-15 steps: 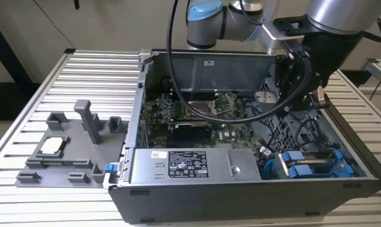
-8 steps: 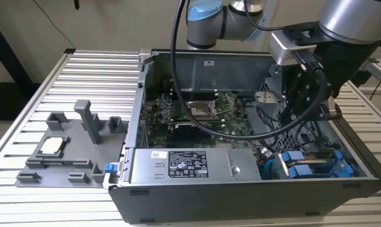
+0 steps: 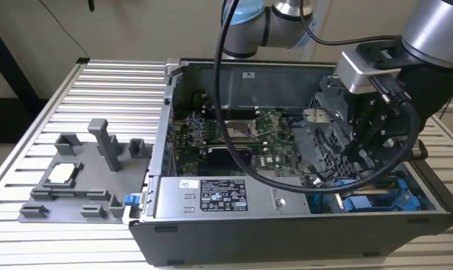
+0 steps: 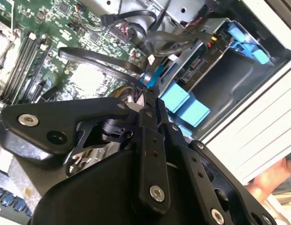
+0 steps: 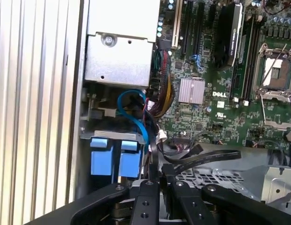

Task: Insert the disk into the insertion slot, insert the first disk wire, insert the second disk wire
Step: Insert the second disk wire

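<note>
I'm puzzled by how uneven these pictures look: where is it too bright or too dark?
In the exterior view, the arm is a dark mass against a pale wall. In the second wrist view, the case edge is washed out white. In the first wrist view, the ribbed table glares pale, while the gripper is in shadow.

Even indoor light, soft shadows, mild glare

Disk (image 3: 376, 199) in the case (image 3: 286, 236) — beside the power supply (image 3: 226, 197).

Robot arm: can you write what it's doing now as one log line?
tool: inside computer case | nearest: blue carrier tabs | touching: thin black cable
</note>
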Controlling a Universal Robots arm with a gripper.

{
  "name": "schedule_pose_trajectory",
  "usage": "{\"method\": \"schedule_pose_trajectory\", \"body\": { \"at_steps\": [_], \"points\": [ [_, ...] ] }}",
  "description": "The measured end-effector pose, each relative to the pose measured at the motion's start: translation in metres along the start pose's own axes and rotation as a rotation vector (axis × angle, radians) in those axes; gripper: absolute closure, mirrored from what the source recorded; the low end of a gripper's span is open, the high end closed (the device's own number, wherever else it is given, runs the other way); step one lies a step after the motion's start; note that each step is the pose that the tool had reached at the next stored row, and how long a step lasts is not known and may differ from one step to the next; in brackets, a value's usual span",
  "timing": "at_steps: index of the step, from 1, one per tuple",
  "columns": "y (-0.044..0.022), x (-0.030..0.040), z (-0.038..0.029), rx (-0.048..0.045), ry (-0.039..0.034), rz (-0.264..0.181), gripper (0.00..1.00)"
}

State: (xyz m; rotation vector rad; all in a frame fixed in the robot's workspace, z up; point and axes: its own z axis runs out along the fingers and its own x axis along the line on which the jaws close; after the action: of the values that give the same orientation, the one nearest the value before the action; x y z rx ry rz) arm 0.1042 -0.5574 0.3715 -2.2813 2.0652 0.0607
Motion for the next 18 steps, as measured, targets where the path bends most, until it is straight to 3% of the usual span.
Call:
{"method": "schedule_pose_trajectory", "body": {
  "at_steps": [8, 18],
  "points": [
    [-0.0135, 0.0139, 0.0027, -0.0010, 0.0005, 0.000, 0.84],
    [-0.0317, 0.0180, 0.0145, -0.0011, 0.0029, 0.002, 0.84]
  ]
}}
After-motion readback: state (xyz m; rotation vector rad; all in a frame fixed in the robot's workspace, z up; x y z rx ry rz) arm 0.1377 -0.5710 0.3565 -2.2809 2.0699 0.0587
